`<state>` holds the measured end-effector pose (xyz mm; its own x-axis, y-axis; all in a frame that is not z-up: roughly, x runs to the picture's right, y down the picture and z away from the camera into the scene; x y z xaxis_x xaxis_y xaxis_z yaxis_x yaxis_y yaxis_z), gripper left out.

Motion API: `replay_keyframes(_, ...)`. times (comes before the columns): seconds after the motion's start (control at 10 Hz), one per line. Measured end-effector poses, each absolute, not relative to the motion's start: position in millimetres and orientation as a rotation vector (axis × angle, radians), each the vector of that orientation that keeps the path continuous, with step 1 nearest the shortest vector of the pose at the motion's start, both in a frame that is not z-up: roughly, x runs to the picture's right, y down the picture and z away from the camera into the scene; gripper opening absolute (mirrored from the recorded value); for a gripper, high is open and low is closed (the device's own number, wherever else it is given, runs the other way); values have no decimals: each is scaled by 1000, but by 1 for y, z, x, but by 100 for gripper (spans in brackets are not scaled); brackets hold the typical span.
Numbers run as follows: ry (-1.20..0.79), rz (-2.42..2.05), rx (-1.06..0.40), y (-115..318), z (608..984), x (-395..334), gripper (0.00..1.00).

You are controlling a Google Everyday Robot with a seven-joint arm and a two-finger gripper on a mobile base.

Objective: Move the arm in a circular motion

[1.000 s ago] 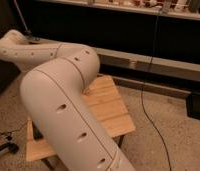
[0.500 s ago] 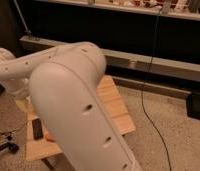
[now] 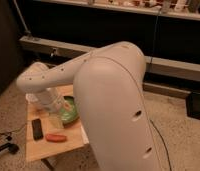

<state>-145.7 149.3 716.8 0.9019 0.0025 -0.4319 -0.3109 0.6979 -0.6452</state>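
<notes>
Camera view: arm [image 3: 113,105] fills centre and right foreground, forearm segment reaching left and folding down to gripper [image 3: 57,111] low at left, over wooden table [image 3: 43,147]. Arm cream-white, thick rounded tubes, small dark holes along side. Gripper fingers translucent; cannot tell whether spread or pressed together. Green bowl [image 3: 70,112] just right of gripper; orange-red object [image 3: 56,137] below it; dark flat object [image 3: 37,128] lower left. Table's left edge near; speckled floor [image 3: 178,125] beyond arm at right.
</notes>
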Motion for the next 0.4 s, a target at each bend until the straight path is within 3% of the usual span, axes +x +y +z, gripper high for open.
replay_keyframes(0.4, 524, 397, -680, 109, 769, -96, 65)
